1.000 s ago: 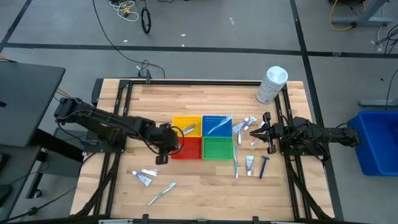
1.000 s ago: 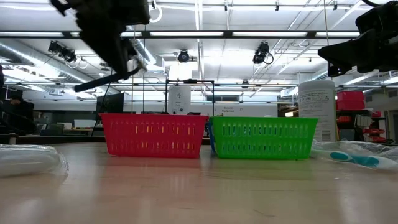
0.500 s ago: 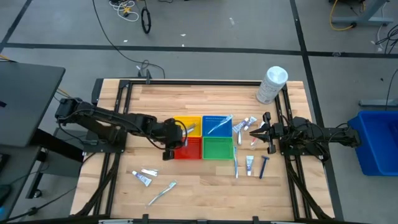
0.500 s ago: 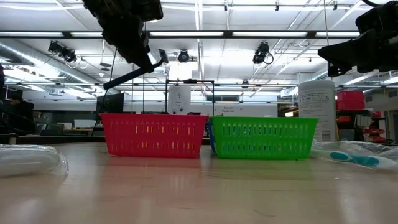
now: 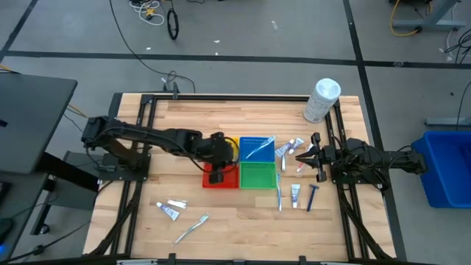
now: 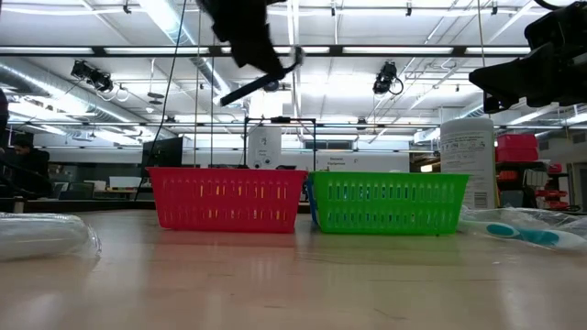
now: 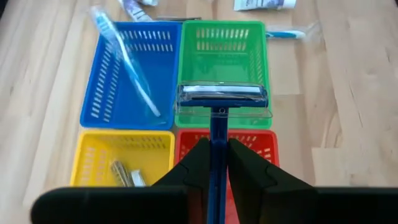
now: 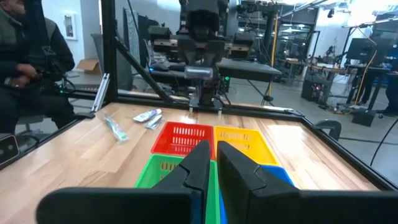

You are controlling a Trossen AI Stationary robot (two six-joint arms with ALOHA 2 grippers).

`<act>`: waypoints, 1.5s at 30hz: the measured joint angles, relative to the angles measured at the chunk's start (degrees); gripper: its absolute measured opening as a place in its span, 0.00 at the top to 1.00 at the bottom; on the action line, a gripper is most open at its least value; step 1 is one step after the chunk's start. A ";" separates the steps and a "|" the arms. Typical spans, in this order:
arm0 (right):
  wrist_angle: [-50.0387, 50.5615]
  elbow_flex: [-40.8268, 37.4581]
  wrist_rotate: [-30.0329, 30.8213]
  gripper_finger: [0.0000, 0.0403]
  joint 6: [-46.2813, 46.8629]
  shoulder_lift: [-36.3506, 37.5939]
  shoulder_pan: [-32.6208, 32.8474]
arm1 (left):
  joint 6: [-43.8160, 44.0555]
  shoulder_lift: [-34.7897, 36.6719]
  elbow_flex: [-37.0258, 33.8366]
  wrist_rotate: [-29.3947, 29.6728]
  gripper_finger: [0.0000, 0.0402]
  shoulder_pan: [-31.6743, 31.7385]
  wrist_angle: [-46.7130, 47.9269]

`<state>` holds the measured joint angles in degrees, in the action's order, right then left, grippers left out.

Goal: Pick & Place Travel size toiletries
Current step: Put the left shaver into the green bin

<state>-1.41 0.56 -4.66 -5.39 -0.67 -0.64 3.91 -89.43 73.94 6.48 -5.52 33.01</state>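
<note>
My left gripper [image 5: 225,157] is shut on a dark blue razor [image 7: 219,106] and hangs above the red basket [image 5: 221,177] and the yellow basket [image 7: 118,155]. In the low view the razor [image 6: 261,84] slants high over the baskets. The razor's head [image 7: 222,98] is over the border of the red basket and the green basket [image 5: 257,177]. A clear toothbrush [image 5: 257,149] lies in the blue basket [image 7: 124,74]. Small packets [image 7: 124,174] lie in the yellow basket. My right gripper [image 5: 299,156] is shut and empty, right of the baskets. My left gripper pinches the razor's handle [image 7: 217,146] between its two fingers, which lie along it. The fingers slant down toward the table's right side. The razor is lifted clear and sticks out beyond the fingertips, its head farthest from the gripper and lying crosswise.
Tubes [image 5: 171,208] and a toothbrush [image 5: 191,228] lie near the front left. Tubes [image 5: 288,147], a toothbrush [image 5: 279,193], a tube [image 5: 295,195] and a razor [image 5: 312,197] lie right of the baskets. A white container [image 5: 321,99] stands at the far right. A person [image 8: 25,62] sits beyond the table.
My left gripper has carried the razor toward the table's right edge and somewhat up, from left of the baskets to above the red and yellow ones. It has stayed shut on the razor.
</note>
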 joint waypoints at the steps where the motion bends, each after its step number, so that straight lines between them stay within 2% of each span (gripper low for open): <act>1: 0.00 0.02 -0.01 0.90 0.00 0.00 0.01 | -0.53 -0.98 1.28 -0.14 0.88 0.00 -0.38; 7: 0.00 0.00 0.01 0.90 0.00 0.00 0.00 | -3.41 -6.87 6.94 -2.90 0.89 0.00 0.07; 14: 0.00 0.02 0.01 0.90 0.00 0.00 0.00 | -5.45 -11.06 10.39 -5.36 0.88 0.00 -0.13; 21: -0.01 0.02 0.01 0.90 0.00 0.00 0.01 | -7.04 -11.21 10.63 -6.01 0.88 0.00 -2.54; 29: -0.02 0.01 0.01 0.90 0.00 0.00 0.01 | -12.82 -11.19 10.65 -6.61 0.88 0.00 -12.21; 39: -0.02 0.01 0.00 0.90 0.00 0.00 0.01 | -23.64 -11.19 10.65 -7.84 0.88 0.07 -14.96; 45: -0.02 0.00 -0.01 0.90 0.00 0.00 0.00 | -24.29 -11.13 10.65 -7.87 0.88 0.69 -16.83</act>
<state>-1.43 0.56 -4.67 -5.39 -0.67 -0.64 -20.38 -100.55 84.60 -1.40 -4.83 16.18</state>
